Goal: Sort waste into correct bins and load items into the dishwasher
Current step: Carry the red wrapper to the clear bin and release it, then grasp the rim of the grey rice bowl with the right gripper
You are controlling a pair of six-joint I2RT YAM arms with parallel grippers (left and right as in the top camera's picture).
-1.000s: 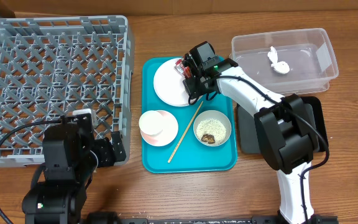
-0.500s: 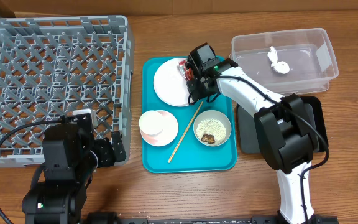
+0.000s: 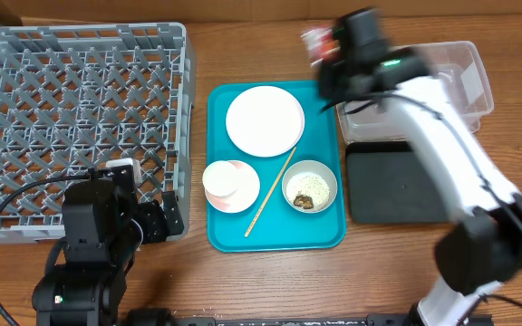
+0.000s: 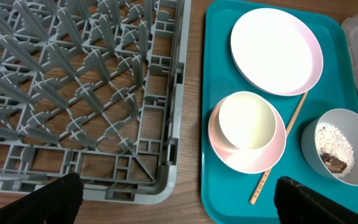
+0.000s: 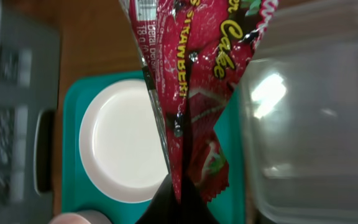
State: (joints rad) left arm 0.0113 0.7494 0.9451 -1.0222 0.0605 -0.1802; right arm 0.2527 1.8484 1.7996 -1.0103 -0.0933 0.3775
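Observation:
A red strawberry-cake wrapper hangs from my right gripper, which is shut on its lower edge. Overhead, that gripper holds the wrapper in the air, blurred, above the table between the teal tray and the clear bin. On the tray lie a white plate, a pink plate with a cup, a chopstick and a grey bowl of food scraps. The grey dish rack stands at the left. My left gripper is open near the rack's front corner, holding nothing.
A black bin sits right of the tray, below the clear bin. The clear bin holds a small white scrap, seen in the earlier frames and now behind my right arm. The left arm's base overlaps the rack's front edge.
My right gripper closed on the wrapper at the white plate's right edge, then rose and swung right toward the clear bin with it. The left arm stayed still.

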